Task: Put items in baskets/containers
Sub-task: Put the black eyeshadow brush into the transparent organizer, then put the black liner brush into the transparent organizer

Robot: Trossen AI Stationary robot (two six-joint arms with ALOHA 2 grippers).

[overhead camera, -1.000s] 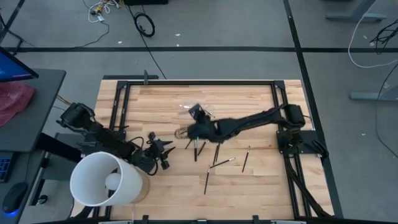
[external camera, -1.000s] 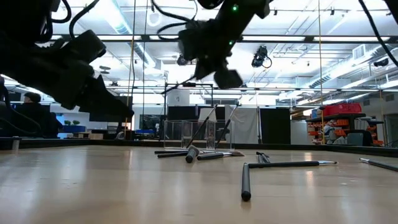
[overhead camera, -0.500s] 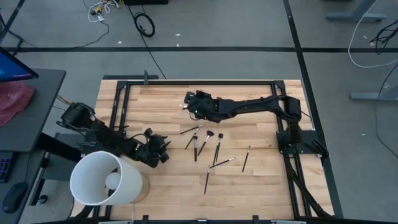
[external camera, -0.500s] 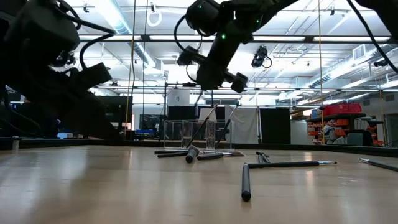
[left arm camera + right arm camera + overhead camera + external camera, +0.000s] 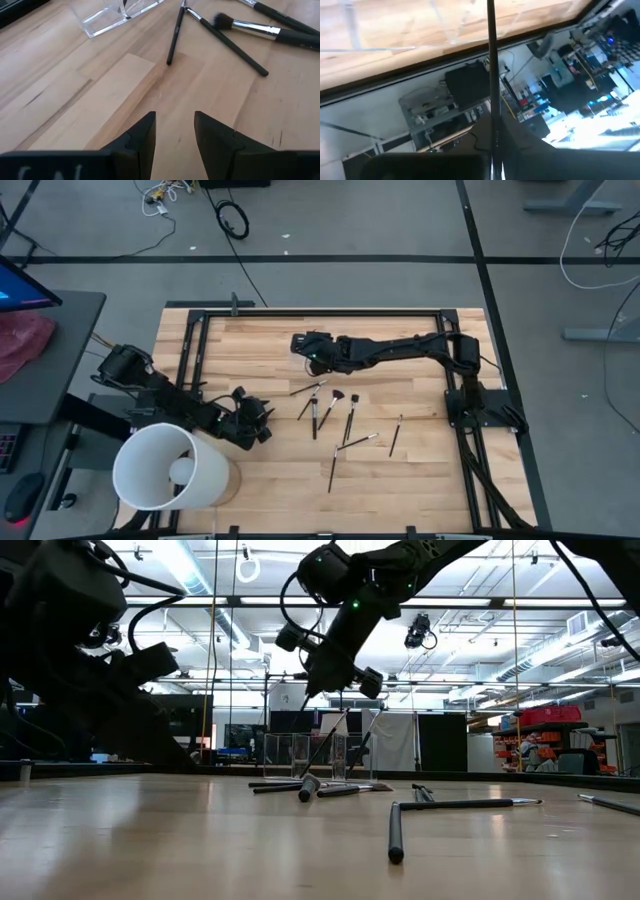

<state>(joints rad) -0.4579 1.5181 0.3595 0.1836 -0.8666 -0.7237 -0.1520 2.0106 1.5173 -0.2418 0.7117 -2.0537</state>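
Observation:
The clear plastic holder (image 5: 300,754) stands on the wood near the table's far side, with two brushes (image 5: 327,742) leaning inside it. My right gripper (image 5: 304,345) hangs above the holder (image 5: 452,37), shut on one thin dark brush (image 5: 490,75). Several more brushes (image 5: 335,415) lie flat on the wood in the middle of the table. My left gripper (image 5: 175,132) is open and low over bare wood left of those brushes (image 5: 226,41), touching nothing. It faces the holder (image 5: 115,12). My right gripper pinches the dark brush by its slim handle (image 5: 492,142) between the two fingers. The handle runs straight on past the fingertips, over the holder's clear walls and out of the wrist picture. Which end of the brush it has, the frames do not show.
A large white bucket (image 5: 165,470) stands upright at the table's near left corner, right behind my left arm. A black frame rail (image 5: 320,311) runs along the far edge. Bare wood stretches along the near edge and on the right.
My right gripper has swung toward the far edge, ending above the clear holder with the brush in its fingers. My left gripper has drawn back a little toward the table's left.

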